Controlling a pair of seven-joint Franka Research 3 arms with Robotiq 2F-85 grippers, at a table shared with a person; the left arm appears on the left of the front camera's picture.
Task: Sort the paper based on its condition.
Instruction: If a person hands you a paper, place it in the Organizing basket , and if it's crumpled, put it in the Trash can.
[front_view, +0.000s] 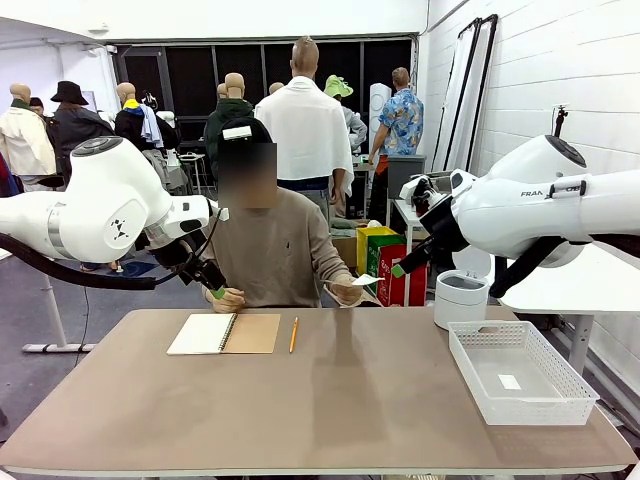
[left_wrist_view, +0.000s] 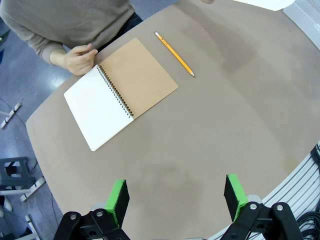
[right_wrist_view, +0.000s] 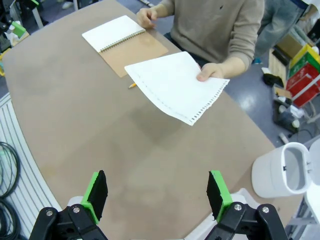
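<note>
While sheet (right_wrist_view: 175, 87) is held out by person's hand (right_wrist_view: 212, 72), handover judged pending. Right pincer (right_wrist_view: 156, 192), left pincer (left_wrist_view: 176, 195) noted open, empty. Next: sheet's free edge to be gripped.

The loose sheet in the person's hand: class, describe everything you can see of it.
The sheet is thin white paper, blank on the side facing up. One edge is ragged with a row of torn binding holes; the other edges look straight. It looks smooth, with no crumpling visible, and is only slightly curved. It lies nearly flat in the air above the brown table without touching it. The person's hand pinches it at one corner, and nothing else touches it.
</note>
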